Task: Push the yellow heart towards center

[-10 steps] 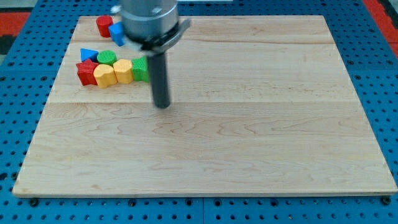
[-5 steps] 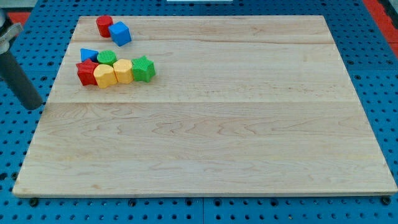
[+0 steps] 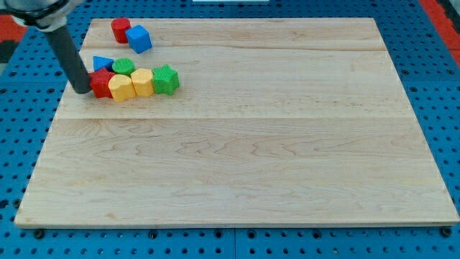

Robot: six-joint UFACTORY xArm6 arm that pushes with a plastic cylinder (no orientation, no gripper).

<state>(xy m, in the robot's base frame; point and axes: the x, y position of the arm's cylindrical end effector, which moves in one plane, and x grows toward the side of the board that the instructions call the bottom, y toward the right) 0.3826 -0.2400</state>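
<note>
The yellow heart (image 3: 121, 87) lies in a row of blocks at the board's upper left. The red star (image 3: 100, 83) is on its left. A second yellow block (image 3: 142, 82) and the green star (image 3: 166, 79) are on its right. My tip (image 3: 81, 91) stands at the left end of this row, right against the red star's left side. The rod rises from it to the view's top left. The red star lies between my tip and the yellow heart.
A blue triangle (image 3: 102, 62) and a green round block (image 3: 123, 66) lie just above the row. A red block (image 3: 120, 29) and a blue cube (image 3: 139, 38) sit near the top-left corner of the wooden board (image 3: 251, 165).
My rod swung from the right of the row out past the board's left edge, then came back in to the red star's left side. The blocks have not visibly moved.
</note>
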